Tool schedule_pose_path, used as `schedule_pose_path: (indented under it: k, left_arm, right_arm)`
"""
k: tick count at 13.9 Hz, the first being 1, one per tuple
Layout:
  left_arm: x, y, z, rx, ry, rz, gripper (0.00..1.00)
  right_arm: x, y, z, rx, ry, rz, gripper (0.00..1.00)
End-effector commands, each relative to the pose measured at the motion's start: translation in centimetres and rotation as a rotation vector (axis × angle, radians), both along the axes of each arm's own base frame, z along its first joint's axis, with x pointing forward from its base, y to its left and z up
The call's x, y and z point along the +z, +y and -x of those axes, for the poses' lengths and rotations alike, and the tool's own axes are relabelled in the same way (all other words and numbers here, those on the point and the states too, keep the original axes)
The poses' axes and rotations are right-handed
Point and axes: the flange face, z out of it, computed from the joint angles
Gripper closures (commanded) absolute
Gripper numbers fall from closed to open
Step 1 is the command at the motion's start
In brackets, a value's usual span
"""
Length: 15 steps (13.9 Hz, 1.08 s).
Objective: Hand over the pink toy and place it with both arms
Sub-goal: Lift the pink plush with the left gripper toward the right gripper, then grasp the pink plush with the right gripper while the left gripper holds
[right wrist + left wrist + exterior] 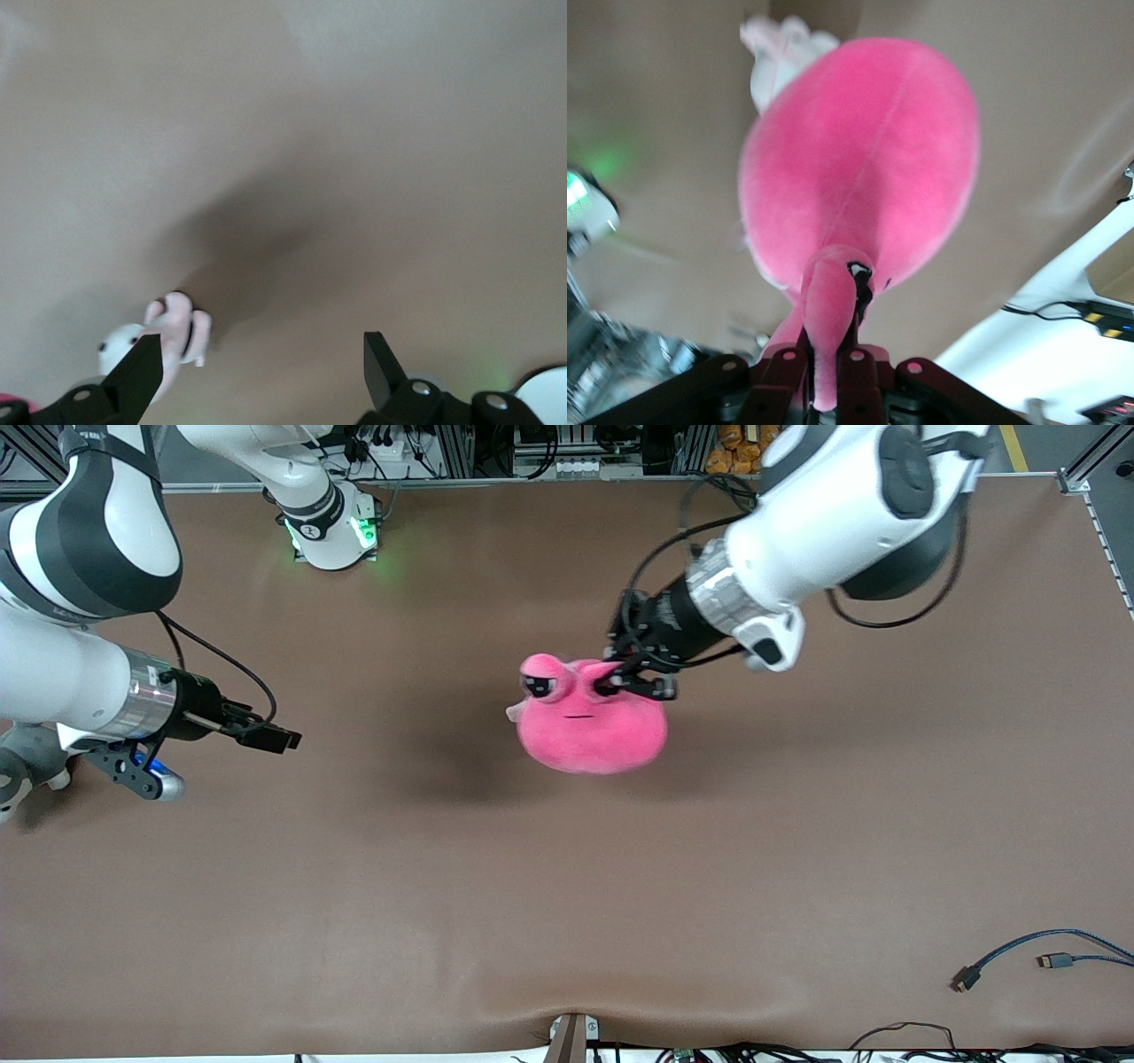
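The pink toy [589, 726], a hot-pink round plush with two half-lidded black eyes, hangs in the air over the middle of the table. My left gripper [636, 685] is shut on a fold of plush by one eye. The left wrist view shows the toy's round body [859, 168], with the pinched pink fold running between the closed fingers of the left gripper [829, 359]. My right gripper [276, 738] waits open and empty over the right arm's end of the table. In the right wrist view its gripper [261, 363] shows two fingers spread wide over the table.
A small pale pink-and-white puppy plush [513, 710] lies on the table, mostly hidden by the pink toy; it also shows in the right wrist view [177, 329]. A grey-and-white plush [19, 769] lies under the right arm. Loose cables [1045, 958] lie near the front corner at the left arm's end.
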Motion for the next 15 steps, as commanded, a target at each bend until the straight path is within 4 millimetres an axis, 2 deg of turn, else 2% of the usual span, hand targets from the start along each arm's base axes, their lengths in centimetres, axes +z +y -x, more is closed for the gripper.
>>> schedule_pose_path:
  k: [1,4,7,8,10,13,15]
  left_arm:
    - [-0.1,-3.3,-0.7,0.104,0.033,0.089,1.0]
    - [0.1,-4.1,-1.0,0.18,0.048,0.133,1.0]
    - [0.1,-4.3,-1.0,0.21,0.071,0.145,1.0]
    - [-0.4,-5.2,-0.5,0.205,0.081,0.147,1.0]
    - [-0.9,-5.8,-0.4,0.22,0.086,0.157,1.0]
    - [-1.4,-6.5,-0.4,0.232,0.089,0.168,1.0]
    - [-1.9,-7.3,0.0,0.231,0.097,0.169,1.0]
  right_arm:
    - [1.1,1.8,-0.1,-0.184,0.066,-0.057,0.0]
    - [1.5,4.3,0.0,-0.362,0.167,-0.133,0.0]
    - [1.9,7.3,0.0,-0.417,0.206,-0.14,0.0]
    - [2.2,8.1,0.1,-0.442,0.213,-0.133,0.0]
    - [2.5,10.0,0.3,-0.499,0.219,-0.128,0.0]
    - [3.0,12.1,0.7,-0.595,0.249,-0.129,0.0]
    - [3.2,12.2,0.7,-0.597,0.253,-0.136,0.0]
